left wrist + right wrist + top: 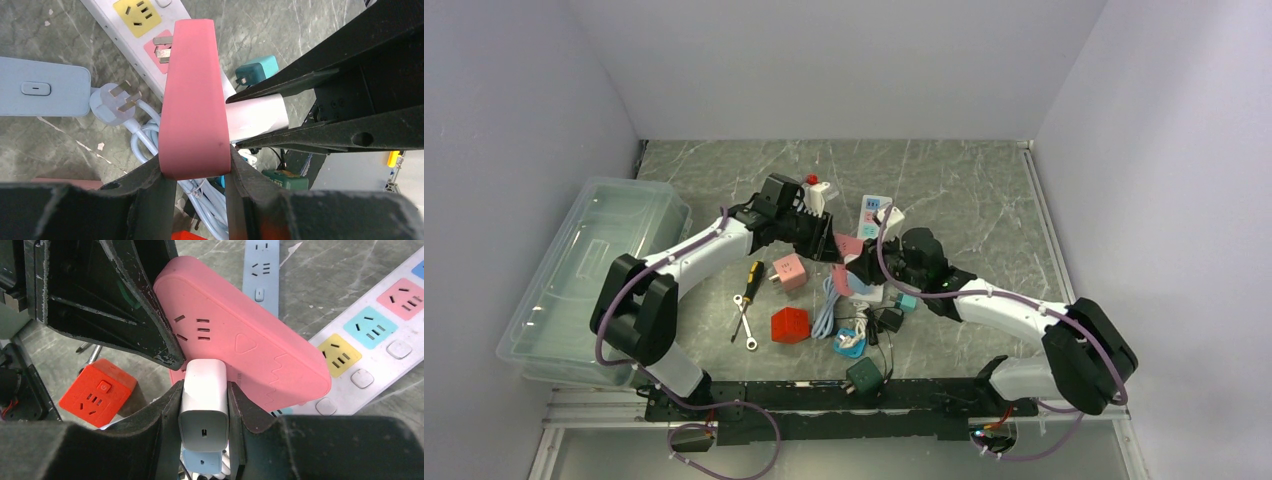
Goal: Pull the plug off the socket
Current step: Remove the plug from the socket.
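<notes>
Right wrist view is showing the right hand (204, 402) clamping a white plug adapter (203, 385) between its fingers. The adapter's far end is sitting flush against the face of the pink power strip (250, 345) just ahead of the fingertips, so it looks seated in the socket. Left hand (195, 172) is gripping that strip across its thickness, and by my reading the pull itself is coming next, with the right hand needing to draw straight back off the strip's face while the left is bracing firmly.
</notes>
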Available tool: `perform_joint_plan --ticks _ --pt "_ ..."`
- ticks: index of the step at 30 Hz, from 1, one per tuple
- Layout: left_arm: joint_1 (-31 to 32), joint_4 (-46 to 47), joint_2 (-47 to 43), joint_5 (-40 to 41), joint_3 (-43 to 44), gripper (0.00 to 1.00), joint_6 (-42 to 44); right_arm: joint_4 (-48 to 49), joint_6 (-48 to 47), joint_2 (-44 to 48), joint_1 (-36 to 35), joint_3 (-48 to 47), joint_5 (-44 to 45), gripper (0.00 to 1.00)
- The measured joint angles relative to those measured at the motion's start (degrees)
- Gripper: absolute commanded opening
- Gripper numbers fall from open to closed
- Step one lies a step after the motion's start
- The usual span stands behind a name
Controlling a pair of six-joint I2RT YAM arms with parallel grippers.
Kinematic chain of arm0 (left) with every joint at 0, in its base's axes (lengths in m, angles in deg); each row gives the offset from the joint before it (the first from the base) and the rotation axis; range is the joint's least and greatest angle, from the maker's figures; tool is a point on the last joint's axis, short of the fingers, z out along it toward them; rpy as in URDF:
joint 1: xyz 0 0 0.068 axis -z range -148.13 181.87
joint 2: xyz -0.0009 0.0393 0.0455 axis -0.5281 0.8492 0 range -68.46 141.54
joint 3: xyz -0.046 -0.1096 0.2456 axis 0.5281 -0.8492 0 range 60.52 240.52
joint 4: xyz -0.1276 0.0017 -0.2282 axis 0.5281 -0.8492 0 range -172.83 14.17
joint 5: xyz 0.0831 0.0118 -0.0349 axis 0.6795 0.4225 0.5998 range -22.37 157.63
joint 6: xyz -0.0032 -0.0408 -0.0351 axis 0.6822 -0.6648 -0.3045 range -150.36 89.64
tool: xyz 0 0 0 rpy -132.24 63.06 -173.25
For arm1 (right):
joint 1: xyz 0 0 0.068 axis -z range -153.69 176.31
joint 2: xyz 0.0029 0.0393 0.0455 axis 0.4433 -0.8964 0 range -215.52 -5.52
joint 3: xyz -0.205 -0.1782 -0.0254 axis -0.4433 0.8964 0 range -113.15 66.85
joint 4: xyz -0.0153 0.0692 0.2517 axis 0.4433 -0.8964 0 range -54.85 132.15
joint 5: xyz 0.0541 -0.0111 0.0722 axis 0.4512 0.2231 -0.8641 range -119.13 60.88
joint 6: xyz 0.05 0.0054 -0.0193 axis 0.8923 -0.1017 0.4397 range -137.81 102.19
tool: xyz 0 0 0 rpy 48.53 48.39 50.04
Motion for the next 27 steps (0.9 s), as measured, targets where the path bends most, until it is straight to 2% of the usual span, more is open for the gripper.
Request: perform_joint_plan --ticks 4,9,14,19,24,27 --pt "-0.11 -0.46 0.00 0.02 0.07 0.00 0.04 -0.55 -1.05 0.66 -4.15 0.00 6.95 0.00" --pt "-0.13 -1.27 0.09 -0.04 0.20 0.00 0.17 -3.78 -3.04 1.01 -11.96 -1.46 22.86 0.00" --pt "0.09 -1.11 0.37 -0.13 0.31 0.00 0.26 -4.96 -3.21 0.94 -14.14 -1.88 28.79 0.00" --pt "0.13 -0.85 0.48 -0.02 0.39 0.00 0.33 -4.83 -2.80 1.22 -12.81 -1.75 26.86 0.00" --pt "-0.24 -0.20 1.14 1.55 0.50 0.00 1.03 -2.08 0.17 5.38 -3.02 1.53 15.56 0.00" --pt "-0.37 -0.24 1.33 1.55 0.50 0.00 1.05 -0.83 1.09 5.53 0.85 1.64 12.33 0.00"
